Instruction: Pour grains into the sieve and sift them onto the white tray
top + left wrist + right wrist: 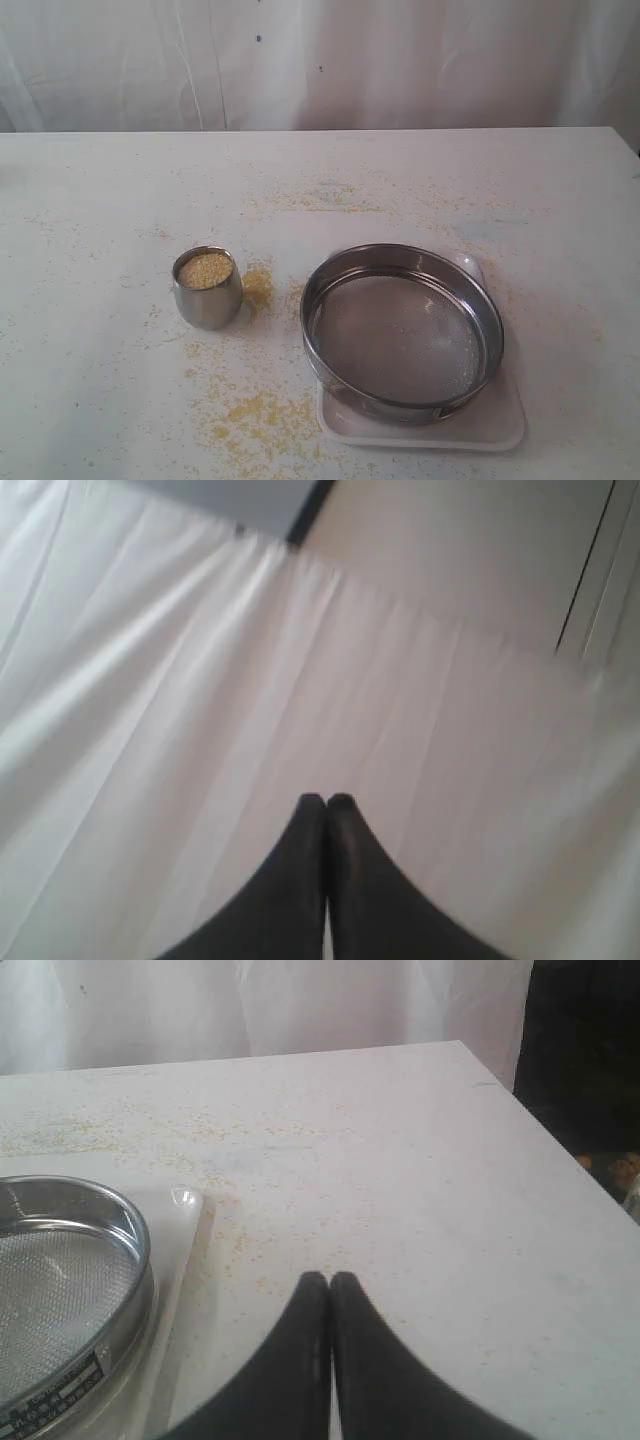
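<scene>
A small steel cup [208,290] stands left of centre on the table, filled with yellow grains [205,270]. To its right the wide steel sieve [402,330] rests on the white tray [505,420], its mesh bare. Neither arm shows in the exterior view. In the left wrist view my left gripper [327,800] is shut with nothing in it and faces only white cloth. My right gripper [330,1278] is shut and empty too, over bare tabletop beside the sieve [60,1290] and the corner of the white tray [185,1222].
Spilled grains [255,415] are scattered over the white tabletop, thickest in front of the cup and beside it [258,287]. A white curtain [320,60] hangs behind the table. The table's right edge [545,1130] drops off to a dark area.
</scene>
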Controlling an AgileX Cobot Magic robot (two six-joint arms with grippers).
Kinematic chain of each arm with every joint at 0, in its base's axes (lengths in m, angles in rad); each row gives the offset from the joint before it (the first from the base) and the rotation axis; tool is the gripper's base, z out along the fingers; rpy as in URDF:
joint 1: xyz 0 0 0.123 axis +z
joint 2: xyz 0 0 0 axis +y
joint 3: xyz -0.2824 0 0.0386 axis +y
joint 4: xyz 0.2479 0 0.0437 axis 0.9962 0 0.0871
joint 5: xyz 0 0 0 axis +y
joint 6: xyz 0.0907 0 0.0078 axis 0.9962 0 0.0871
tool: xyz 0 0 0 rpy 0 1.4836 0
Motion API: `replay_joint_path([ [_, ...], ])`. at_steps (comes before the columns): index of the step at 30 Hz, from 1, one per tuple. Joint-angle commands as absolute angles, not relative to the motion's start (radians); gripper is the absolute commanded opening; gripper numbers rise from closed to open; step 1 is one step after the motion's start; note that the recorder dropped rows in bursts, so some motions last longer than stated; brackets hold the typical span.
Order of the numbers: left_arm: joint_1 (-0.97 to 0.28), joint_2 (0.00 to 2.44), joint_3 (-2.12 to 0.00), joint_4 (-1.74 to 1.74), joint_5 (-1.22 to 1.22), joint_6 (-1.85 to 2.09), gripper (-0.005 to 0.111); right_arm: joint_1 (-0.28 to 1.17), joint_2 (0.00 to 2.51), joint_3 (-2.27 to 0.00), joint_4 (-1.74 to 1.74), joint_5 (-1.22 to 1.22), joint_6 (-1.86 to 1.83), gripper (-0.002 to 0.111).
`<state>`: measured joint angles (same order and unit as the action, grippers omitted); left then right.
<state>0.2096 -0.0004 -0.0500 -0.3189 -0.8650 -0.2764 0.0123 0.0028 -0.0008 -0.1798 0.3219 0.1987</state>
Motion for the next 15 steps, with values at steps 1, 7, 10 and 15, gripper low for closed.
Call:
replay_joint_path([
  [1,0.208,0.043,-0.288,-0.236,-0.893,-0.291,0.000,0.019,0.000,0.000,-0.181,0.317,0.199,0.000],
  [7,0.208,0.397,-0.627,0.212,-0.473,-0.213,0.000,0.019,0.000,0.000,-0.181,0.317,0.199,0.000],
  [10,0.208,0.639,-0.676,0.245,-0.338,-0.206,0.000,0.019,0.000,0.000,-0.181,0.317,0.199,0.000],
  [15,0.208,0.972,-0.680,0.245,-0.230,-0.237,0.000,0.019,0.000,0.000,-0.181,0.317,0.199,0.000],
])
